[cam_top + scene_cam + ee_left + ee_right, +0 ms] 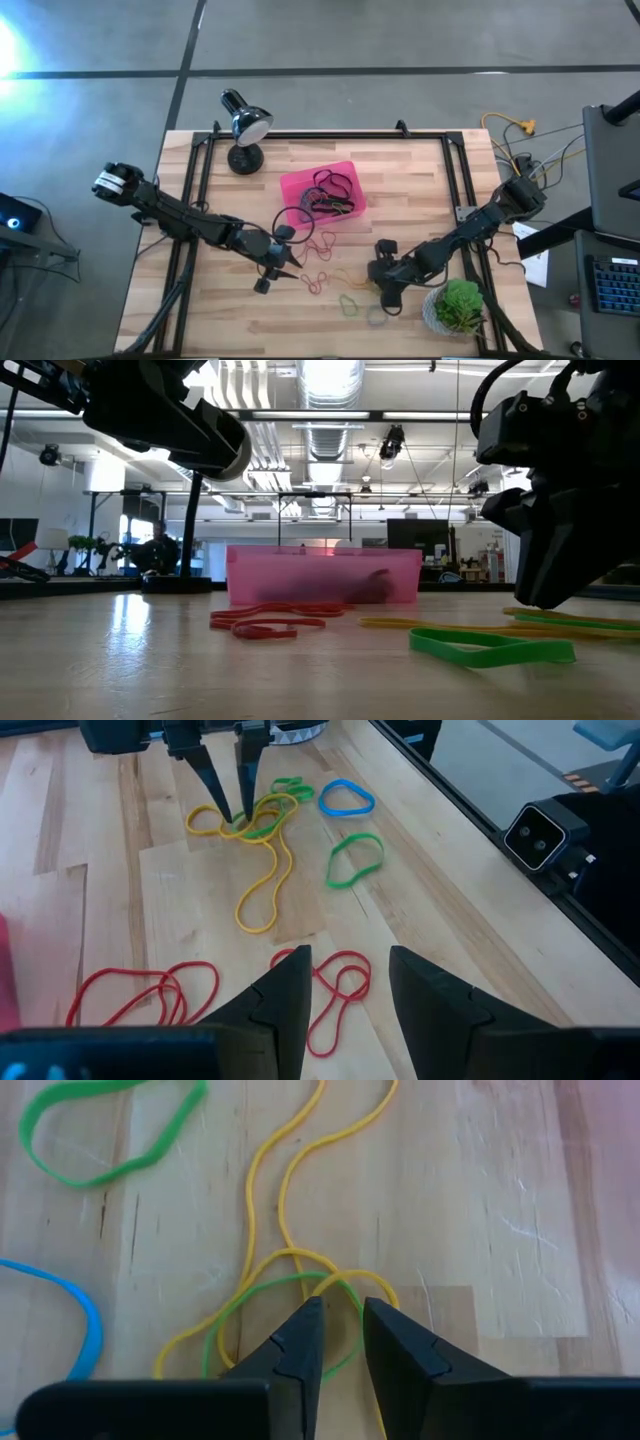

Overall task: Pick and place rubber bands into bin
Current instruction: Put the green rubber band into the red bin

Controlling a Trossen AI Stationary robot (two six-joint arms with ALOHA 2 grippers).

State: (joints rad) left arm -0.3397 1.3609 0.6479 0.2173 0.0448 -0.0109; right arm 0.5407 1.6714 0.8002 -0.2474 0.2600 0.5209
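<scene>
The pink bin [322,195] [320,575] holds several dark and coloured rubber bands. More bands lie flat on the wood: red ones [318,245] [150,990], tangled yellow ones [265,880] [340,1278], green ones [355,860] [100,1130] and a blue one [347,798]. My right gripper [385,288] [343,1315] points down at the yellow tangle. It is open by a narrow gap, with a yellow strand lying between its fingertips. My left gripper [275,262] [345,970] is open and hovers over the red bands, near the bin's front-left corner.
A black desk lamp [245,125] stands at the far edge, left of the bin. A potted green plant [455,308] sits at the near right corner, close to my right arm. Dark frame rails run along the table's left and right sides. Yellow cables [520,128] hang off the far right.
</scene>
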